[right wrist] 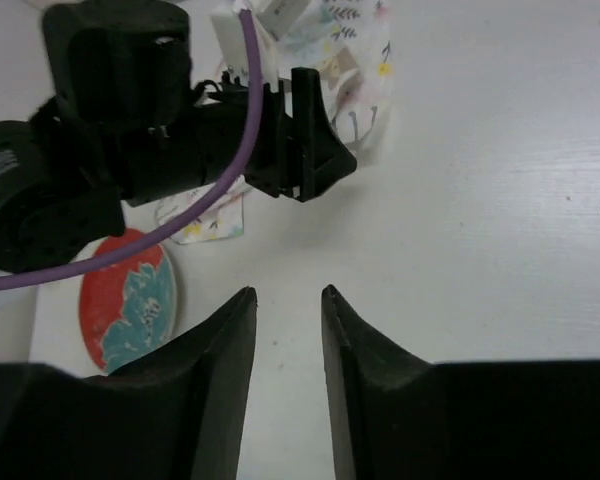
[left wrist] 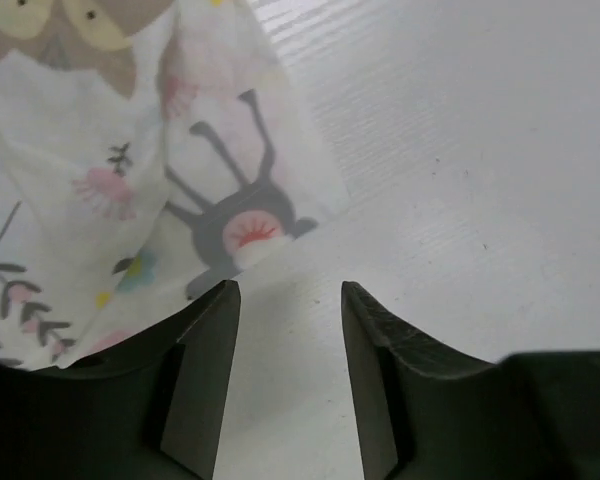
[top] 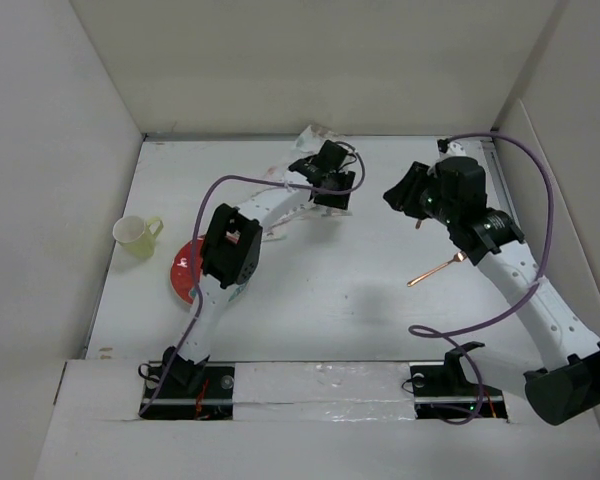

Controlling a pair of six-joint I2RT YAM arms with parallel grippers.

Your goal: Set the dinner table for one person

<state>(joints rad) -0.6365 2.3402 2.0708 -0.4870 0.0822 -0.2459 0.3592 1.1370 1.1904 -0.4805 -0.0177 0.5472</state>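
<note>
Lying nearest on the table (top: 360, 310), which spreads beneath both arms, a red plate (top: 180, 272) sits toward the left edge, partly under the left arm. A copper utensil (top: 435, 270) lies nearer the right edge. A yellow cup (top: 135, 235) stands by the left edge. Near the far edge, the left gripper (left wrist: 290, 290) is spread and empty at a crumpled placemat (left wrist: 100, 150). The right gripper (right wrist: 288, 292), jaws parted and empty, hangs toward the far right corner.
</note>
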